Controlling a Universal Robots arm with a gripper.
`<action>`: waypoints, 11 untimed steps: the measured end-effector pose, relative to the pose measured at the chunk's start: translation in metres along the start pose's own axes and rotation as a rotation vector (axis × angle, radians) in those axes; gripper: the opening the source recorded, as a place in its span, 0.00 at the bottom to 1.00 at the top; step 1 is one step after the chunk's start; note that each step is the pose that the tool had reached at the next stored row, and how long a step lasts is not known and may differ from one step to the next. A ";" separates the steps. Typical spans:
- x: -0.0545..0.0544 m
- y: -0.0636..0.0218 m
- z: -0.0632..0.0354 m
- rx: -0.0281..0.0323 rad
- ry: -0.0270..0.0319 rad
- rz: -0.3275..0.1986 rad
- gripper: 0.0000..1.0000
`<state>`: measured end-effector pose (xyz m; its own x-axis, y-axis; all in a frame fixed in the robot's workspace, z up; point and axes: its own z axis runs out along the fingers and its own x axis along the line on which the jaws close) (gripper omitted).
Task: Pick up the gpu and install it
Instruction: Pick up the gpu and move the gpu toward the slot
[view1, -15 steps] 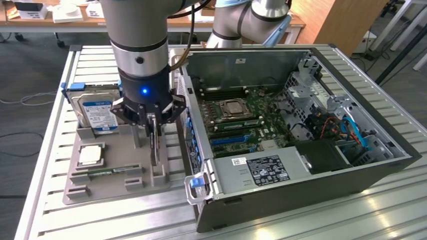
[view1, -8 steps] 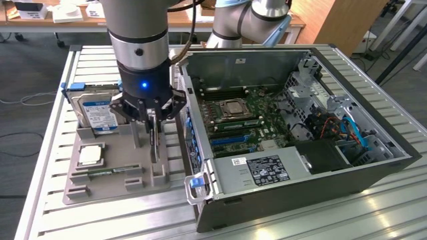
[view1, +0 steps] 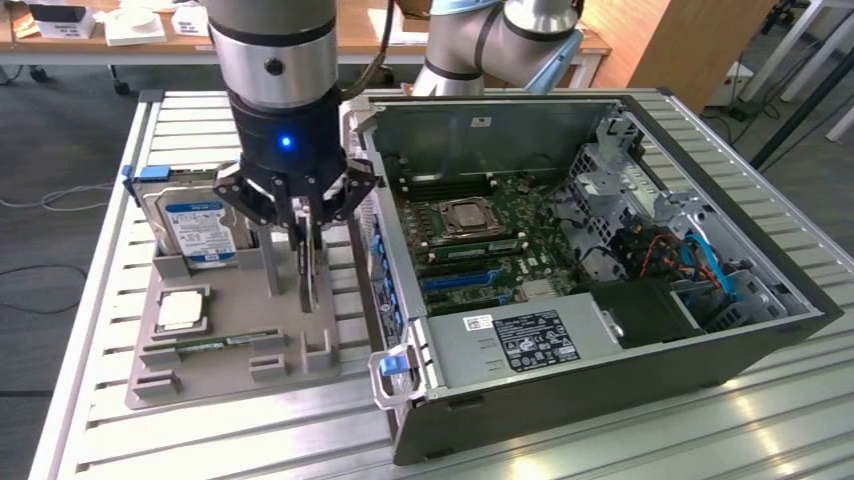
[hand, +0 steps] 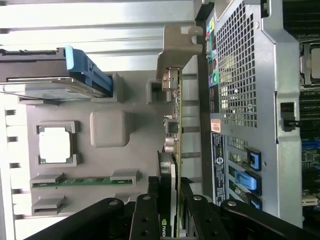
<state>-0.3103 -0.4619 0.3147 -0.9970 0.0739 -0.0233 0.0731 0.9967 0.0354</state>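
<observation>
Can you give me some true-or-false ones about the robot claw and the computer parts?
1. The claw sits around the gpu, which stands on its edge. True.
2. The computer case has its side closed up. False: it is open, and you can see the motherboard inside.
3. The hard drive stands in the gray holder. True.
4. The gpu is plugged into the motherboard. False: it is at the gray holder, outside the case.
5. A green memory stick lies in the gray holder. True.
</observation>
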 end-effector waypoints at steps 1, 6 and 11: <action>0.000 0.0001 -0.0039 0.0000 0.0000 0.000 0.27; -0.001 0.0009 -0.0232 0.0000 0.0000 0.000 0.27; -0.001 0.0015 -0.0414 0.0007 -0.0001 0.000 0.27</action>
<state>-0.3099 -0.4619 0.3562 -0.9970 0.0739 -0.0234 0.0731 0.9967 0.0347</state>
